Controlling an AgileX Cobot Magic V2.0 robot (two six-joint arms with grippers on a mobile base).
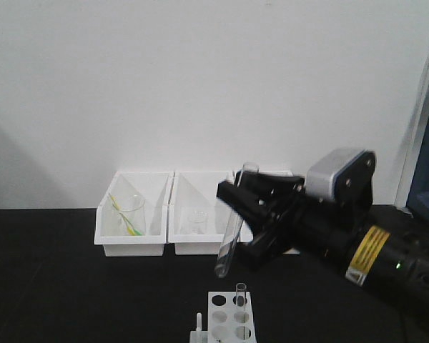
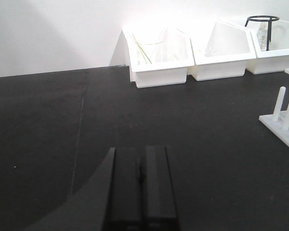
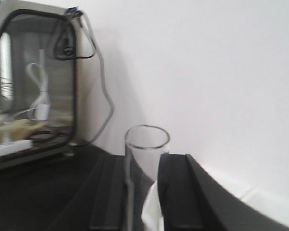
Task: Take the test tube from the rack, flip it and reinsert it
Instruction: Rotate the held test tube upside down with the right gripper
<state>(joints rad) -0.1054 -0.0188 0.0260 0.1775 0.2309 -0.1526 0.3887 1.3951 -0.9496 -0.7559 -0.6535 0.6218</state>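
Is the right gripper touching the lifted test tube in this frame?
Touching. The right wrist view shows the test tube pressed between the two fingers of the right gripper; the front view shows it held tilted in mid-air.

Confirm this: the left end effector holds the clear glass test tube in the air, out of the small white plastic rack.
Wrong arm: the right end effector holds the clear glass test tube in the air, out of the small white plastic rack, as the right wrist view shows.
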